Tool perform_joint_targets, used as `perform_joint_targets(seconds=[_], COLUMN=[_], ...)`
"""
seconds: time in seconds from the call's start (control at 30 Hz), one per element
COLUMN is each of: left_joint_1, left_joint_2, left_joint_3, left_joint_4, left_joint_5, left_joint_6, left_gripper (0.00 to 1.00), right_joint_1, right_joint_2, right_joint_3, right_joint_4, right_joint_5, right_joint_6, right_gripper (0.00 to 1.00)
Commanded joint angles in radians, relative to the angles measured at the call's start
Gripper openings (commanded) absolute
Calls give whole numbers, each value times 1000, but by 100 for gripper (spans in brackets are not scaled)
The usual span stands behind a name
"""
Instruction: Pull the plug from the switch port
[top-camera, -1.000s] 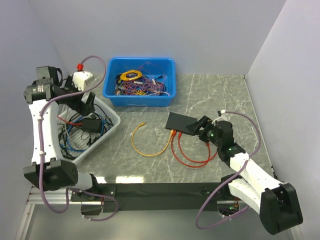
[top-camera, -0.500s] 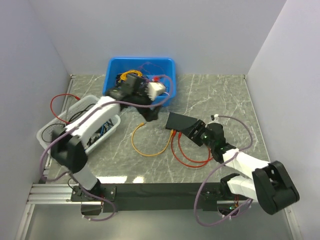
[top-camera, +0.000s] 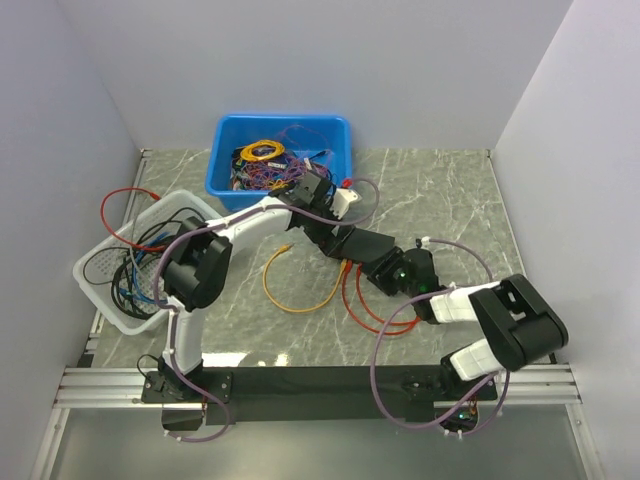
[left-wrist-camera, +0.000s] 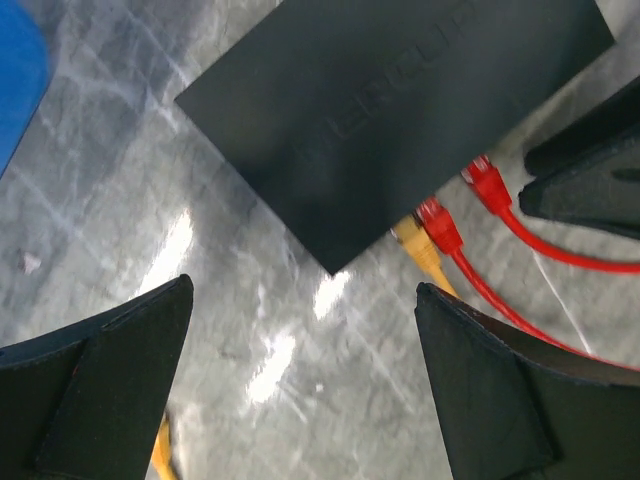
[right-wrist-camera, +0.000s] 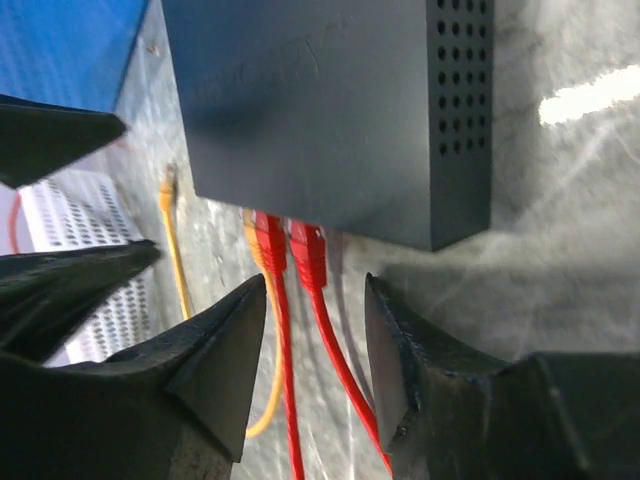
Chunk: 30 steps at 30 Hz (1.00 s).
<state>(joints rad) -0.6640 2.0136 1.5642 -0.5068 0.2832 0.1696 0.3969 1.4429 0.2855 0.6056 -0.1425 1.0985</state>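
Near the middle of the marble table (top-camera: 450, 200), the switch (top-camera: 365, 243) lies flat, its socket edge facing the arms' bases; two red plugs (right-wrist-camera: 308, 250) sit side by side in that edge, a yellow plug (left-wrist-camera: 418, 243) just beside them; the right pincer (right-wrist-camera: 312, 345) stands half spread just short of that edge, its fingers (right-wrist-camera: 215, 365) flanking the red cables (right-wrist-camera: 286, 390) without visibly pinching them; the left pincer (left-wrist-camera: 300, 385) hangs spread wide and holding nothing, just off the switch's corner nearest the plugs; the switch lies just ahead of both pincers.
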Motion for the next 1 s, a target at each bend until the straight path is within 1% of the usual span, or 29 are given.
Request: perform_joint_targets(seconds=[0.0,0.1,0.23,0.43,0.5,0.57,0.77,0.97], left_joint_1=[-20,-26,-26,-28,-29,-29,-32,-32], left_joint_2=[39,74,96,116,120,125,126,129], left_joint_3=[39,43,46,56,56,59,65,68], left_joint_4=[70,67,63,53,54,54,50,47], left_joint_5=[-19,-24,-26,-3,1,2,-1,-4], left_joint_6=[-21,-15,-15,-18,-19,-18,-15,-13], left_gripper=[99,96,95,93,93,93,93,93], right_joint_1=[8,7,7,0,-1,-4,-27,-36], right_joint_2=[56,126,203,238,252,275,323,363], right_joint_3=[-17,-9,-2,-6,-3,-11,-45,-46], right_joint_4=[133,204,244,267,284,310,395,451], right_joint_5=[37,29,29,37,35,31,6,-20], right_joint_6=[50,89,132,141,144,150,164,184], right_gripper=[51,50,46,43,37,35,31,31])
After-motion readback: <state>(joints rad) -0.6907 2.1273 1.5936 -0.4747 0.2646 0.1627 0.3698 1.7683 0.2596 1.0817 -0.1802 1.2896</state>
